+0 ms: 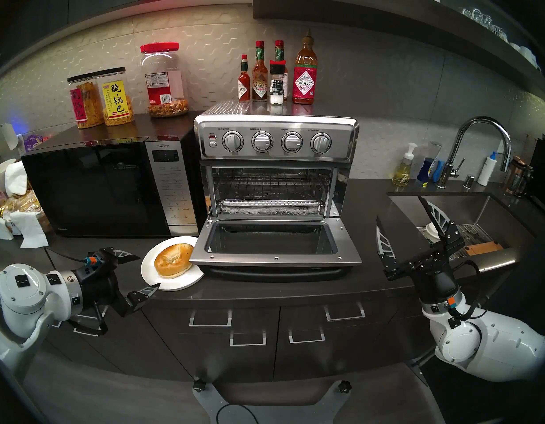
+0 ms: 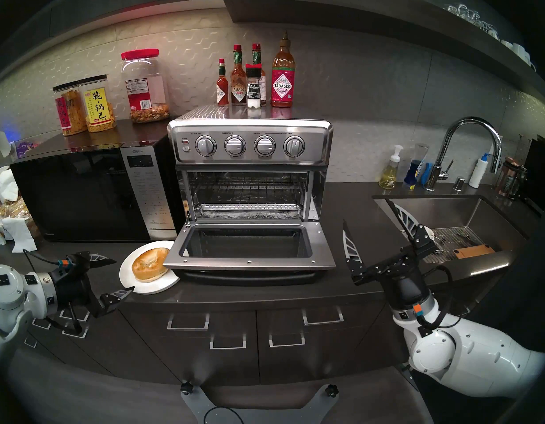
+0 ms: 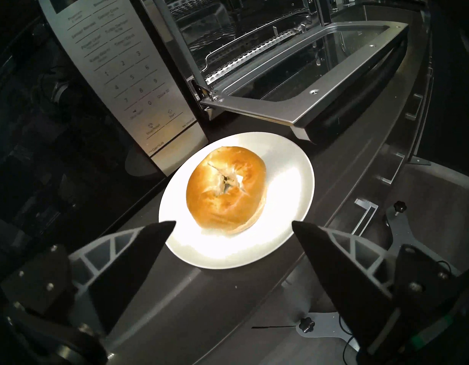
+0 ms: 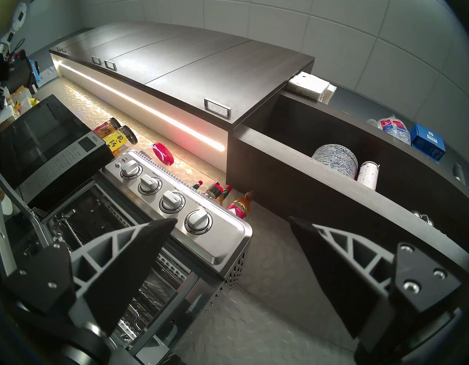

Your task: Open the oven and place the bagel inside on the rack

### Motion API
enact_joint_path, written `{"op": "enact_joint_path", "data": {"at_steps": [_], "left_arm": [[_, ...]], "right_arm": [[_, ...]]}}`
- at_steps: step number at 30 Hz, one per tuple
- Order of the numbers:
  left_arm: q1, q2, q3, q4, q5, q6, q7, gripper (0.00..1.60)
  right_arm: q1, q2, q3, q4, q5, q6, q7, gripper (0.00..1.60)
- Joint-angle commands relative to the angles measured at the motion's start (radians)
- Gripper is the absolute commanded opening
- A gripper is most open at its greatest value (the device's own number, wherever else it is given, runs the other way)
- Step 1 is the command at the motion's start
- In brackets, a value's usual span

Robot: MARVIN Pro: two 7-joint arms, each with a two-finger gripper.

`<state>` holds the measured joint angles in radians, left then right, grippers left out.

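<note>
The stainless oven (image 1: 276, 138) stands on the counter with its glass door (image 1: 274, 241) dropped open and flat. Inside, the wire rack (image 1: 271, 184) spans the cavity above a foil-covered tray (image 1: 271, 210). The golden-brown bagel (image 1: 173, 260) lies on a white plate (image 1: 152, 275) just left of the door, whose corner overhangs the plate. My left gripper (image 1: 149, 271) is open at the plate's left edge; in the left wrist view its fingers frame the bagel (image 3: 226, 190) from short of it. My right gripper (image 1: 398, 209) is open and empty, raised right of the oven.
A black microwave (image 1: 90, 187) stands left of the oven, close beside it, with snack jars (image 1: 101, 97) on top. Sauce bottles (image 1: 277, 74) stand on the oven. A sink (image 1: 467, 218) with a faucet (image 1: 479, 145) lies at the right. Napkins and bagged food (image 1: 17, 212) crowd the far left.
</note>
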<state>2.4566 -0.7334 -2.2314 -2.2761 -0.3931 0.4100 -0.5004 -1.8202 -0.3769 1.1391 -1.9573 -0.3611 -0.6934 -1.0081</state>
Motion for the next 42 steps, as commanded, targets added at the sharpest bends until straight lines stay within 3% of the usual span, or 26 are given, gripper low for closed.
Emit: {"op": "enact_joint_path", "data": {"at_steps": [1,9,15,25,33,36,42], "left_arm": [[-0.016,0.026,0.001,-0.009,0.017,-0.008,0.007,1.60],[-0.014,0.062,0.010,0.000,0.065,-0.022,-0.006,1.60],[-0.054,0.117,0.049,0.054,0.088,-0.025,-0.002,1.60],[-0.112,0.150,0.108,0.105,0.101,-0.038,0.015,1.60],[-0.174,0.158,0.123,0.132,0.064,-0.021,0.020,1.60],[-0.194,0.135,0.109,0.134,0.012,-0.002,0.012,1.60],[-0.176,0.154,0.095,0.131,0.026,0.000,-0.001,1.60]], "right_arm": [[0.005,-0.002,0.006,-0.012,0.000,0.001,-0.005,1.60],[0.005,-0.002,0.006,-0.012,0.000,0.001,-0.005,1.60],[0.005,-0.002,0.006,-0.012,0.000,0.001,-0.005,1.60],[0.005,-0.002,0.006,-0.012,0.000,0.000,-0.005,1.60],[0.006,-0.002,0.006,-0.012,0.000,0.000,-0.005,1.60],[0.006,-0.002,0.006,-0.012,0.000,0.000,-0.005,1.60],[0.005,-0.002,0.006,-0.012,0.000,0.001,-0.005,1.60]]}}
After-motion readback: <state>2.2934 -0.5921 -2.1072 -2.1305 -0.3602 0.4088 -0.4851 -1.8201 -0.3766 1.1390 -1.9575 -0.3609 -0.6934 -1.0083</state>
